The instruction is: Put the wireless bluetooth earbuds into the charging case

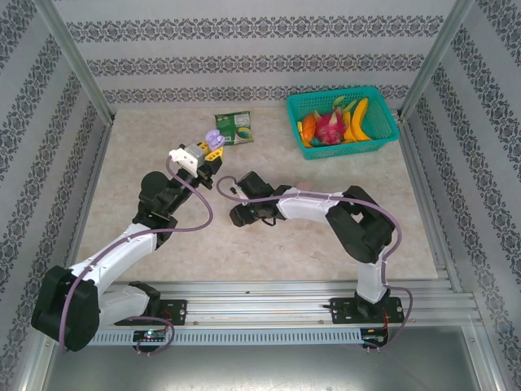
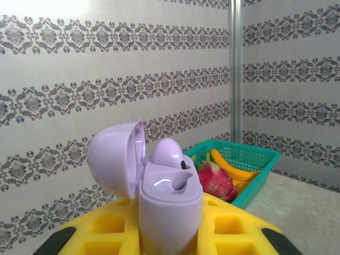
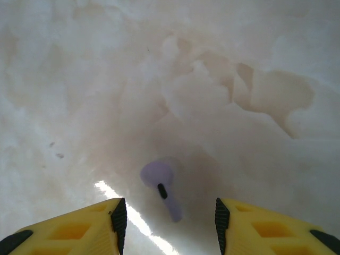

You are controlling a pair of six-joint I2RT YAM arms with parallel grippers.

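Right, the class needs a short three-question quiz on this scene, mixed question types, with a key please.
1. True or false: the charging case held in the left gripper has its lid shut.
2. What lies on the table between the open jaws of the right gripper? A) a banana B) a lavender earbud C) a green packet
3. Fill in: the fruit sits in a teal ____.
Key: 1 false; 2 B; 3 basket.
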